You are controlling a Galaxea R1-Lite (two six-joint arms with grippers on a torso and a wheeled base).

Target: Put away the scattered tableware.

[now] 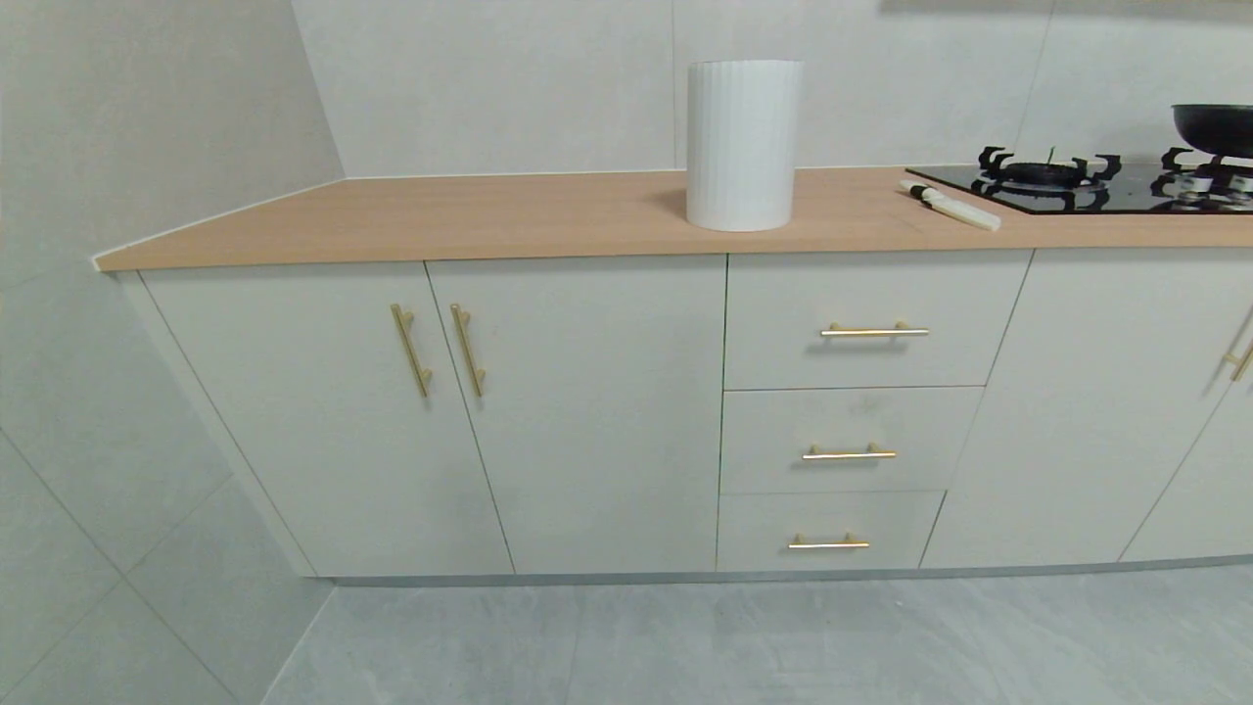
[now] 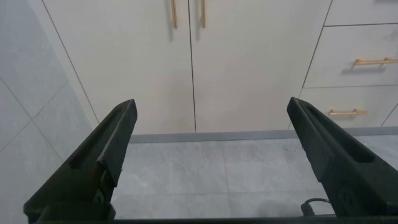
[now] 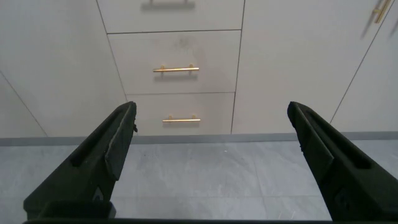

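Note:
A white ribbed cylindrical container [image 1: 742, 145] stands upright on the wooden countertop [image 1: 470, 215]. To its right a knife with a white blade and dark handle [image 1: 951, 206] lies on the counter by the hob's corner. My left gripper [image 2: 211, 109] hangs open above the floor, facing the double cabinet doors [image 2: 186, 62]. My right gripper [image 3: 211, 112] is open too, low in front of the stack of drawers [image 3: 176, 70]. Nothing is between either pair of fingers.
A black gas hob [image 1: 1106, 181] with a dark pan [image 1: 1216, 127] occupies the counter's right end. Below are white cabinet doors [image 1: 431, 411] and three drawers [image 1: 861, 328] with gold handles, all closed. A tiled wall [image 1: 117, 196] bounds the left side; grey floor [image 1: 685, 646] lies in front.

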